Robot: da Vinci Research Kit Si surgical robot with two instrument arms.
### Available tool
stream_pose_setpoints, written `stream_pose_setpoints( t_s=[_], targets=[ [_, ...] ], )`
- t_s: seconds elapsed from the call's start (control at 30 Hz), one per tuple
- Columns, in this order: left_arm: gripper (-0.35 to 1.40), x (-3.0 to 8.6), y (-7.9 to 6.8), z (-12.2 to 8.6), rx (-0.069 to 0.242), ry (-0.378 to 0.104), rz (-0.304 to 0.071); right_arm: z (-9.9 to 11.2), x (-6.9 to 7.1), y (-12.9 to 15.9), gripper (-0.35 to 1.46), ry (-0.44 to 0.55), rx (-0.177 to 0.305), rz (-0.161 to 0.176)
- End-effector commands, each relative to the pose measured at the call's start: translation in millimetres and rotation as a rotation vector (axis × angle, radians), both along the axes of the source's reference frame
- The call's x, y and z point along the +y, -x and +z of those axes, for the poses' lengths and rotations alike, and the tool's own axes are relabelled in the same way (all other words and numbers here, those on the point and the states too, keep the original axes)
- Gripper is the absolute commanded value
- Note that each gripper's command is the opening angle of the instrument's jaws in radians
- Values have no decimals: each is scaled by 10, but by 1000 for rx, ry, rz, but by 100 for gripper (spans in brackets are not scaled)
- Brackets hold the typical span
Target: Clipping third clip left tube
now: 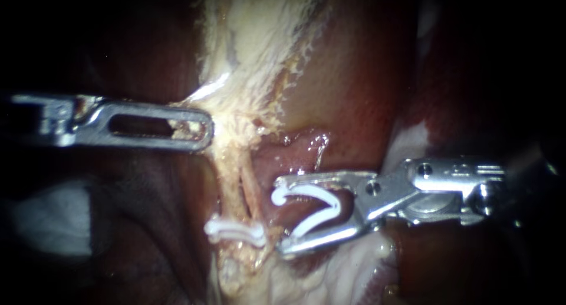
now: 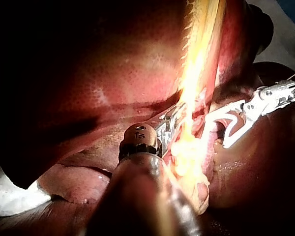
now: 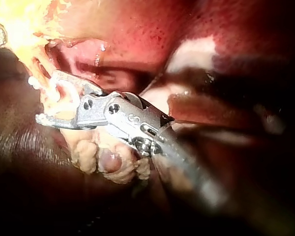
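- Now, right instrument (image 1: pixel 281 215): jaws spread wide but bearing on both legs of an open white clip (image 1: pixel 315 223), so clenched on it. Clip mouth faces the tubes, nothing inside it.
- Risk at the clip: it is seated only by its legs. A nudge against tissue on the way in could cock it or shake it loose.
- Risk next out: a second thin strand (image 1: pixel 252 193) lies between the clip mouth and the left tube (image 1: pixel 231 184). A straight advance would likely take that strand first, or both together, which is the wrong target.
- Risk lower down: a placed clip (image 1: pixel 236 231) crosses the tubes close by the lower jaw tip. Closing too low could land on it or knock it. Too shallow a bite might not let the clip latch past the tube.
- Risk farthest out: left instrument (image 1: pixel 200 131) grasps the edge of the pale tissue (image 1: pixel 247 57), jaws closed on it, apparently drawing it sideways. If that hold slips, the tubes would slacken and shift under the clip. The liver (image 1: pixel 354 75) behind could be poked by the tips.
- Position: left tube sits just beside the clip mouth, on the left instrument's side, not between the legs. It is above the placed clip and below the left instrument's hold. Other clips on it: cannot tell.
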State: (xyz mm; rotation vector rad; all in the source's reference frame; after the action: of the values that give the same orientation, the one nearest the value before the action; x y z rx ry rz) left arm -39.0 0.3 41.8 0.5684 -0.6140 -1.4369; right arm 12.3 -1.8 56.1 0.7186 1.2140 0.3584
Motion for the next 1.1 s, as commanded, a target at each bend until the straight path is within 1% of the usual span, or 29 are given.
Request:
stream_pose_setpoints(
  t_s=[0.03,0.23,0.57,0.8,1.0,1.1],
  targets=[
    [-35,0,1,0,0,0,0,0,0,-1,58,-2,1,-1],
    [-35,-1,4,-1,2,0,-3,3,0,-11,58,-15,1,-2],
    [-35,-2,5,-4,1,1,-6,24,-7,-34,58,-39,-2,-9],
    [-35,-3,6,-5,2,1,-7,36,-7,-43,58,-36,-5,-9],
    [-35,-6,9,-9,4,1,-11,39,-6,-52,58,-35,-7,-6],
    [-35,-8,10,-12,-1,-1,-11,39,-5,-55,58,-35,-8,-4]
  ],
)
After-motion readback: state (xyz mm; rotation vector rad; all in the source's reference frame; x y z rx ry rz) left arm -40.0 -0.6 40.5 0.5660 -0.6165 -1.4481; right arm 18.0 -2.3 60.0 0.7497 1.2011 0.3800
